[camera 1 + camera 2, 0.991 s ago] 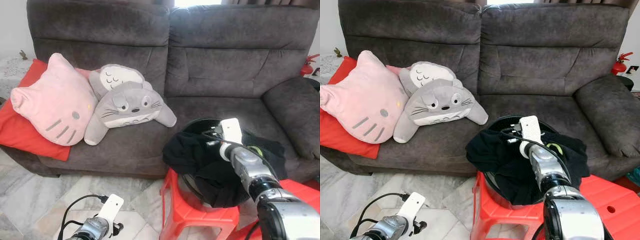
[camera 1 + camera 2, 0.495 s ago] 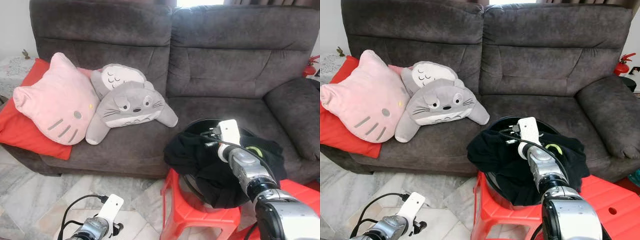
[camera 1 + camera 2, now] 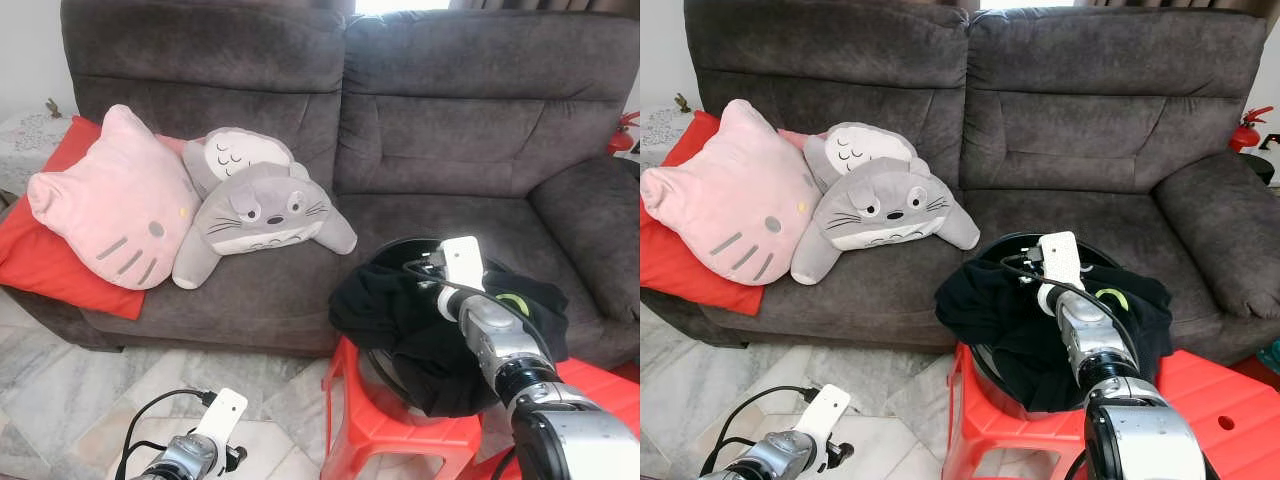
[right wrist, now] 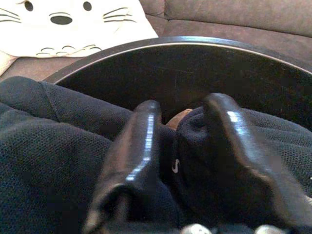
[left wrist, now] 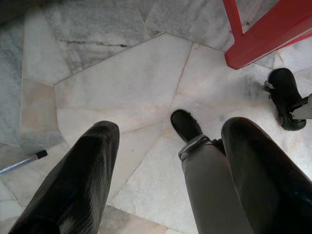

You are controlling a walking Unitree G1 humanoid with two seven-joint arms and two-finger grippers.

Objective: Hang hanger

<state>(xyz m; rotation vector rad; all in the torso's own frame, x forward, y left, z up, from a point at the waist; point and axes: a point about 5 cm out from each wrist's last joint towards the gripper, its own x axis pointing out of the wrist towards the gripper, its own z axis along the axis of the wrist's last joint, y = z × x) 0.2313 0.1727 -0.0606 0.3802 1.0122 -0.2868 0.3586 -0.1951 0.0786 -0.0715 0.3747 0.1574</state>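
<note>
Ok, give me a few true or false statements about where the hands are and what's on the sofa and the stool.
1. The right hand reaches into the black basin among the black clothes. True.
2. The basin sits on the sofa cushion. False: it sits on the red stool.
3. The left hand hangs low over the marble floor, fingers apart. True.
4. The pink cat cushion lies on the floor. False: it leans on the sofa, beside the grey plush toy.

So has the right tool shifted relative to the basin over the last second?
No. The right tool sits in the black clothes inside the basin, as before; only the camera drifted slightly.
</note>
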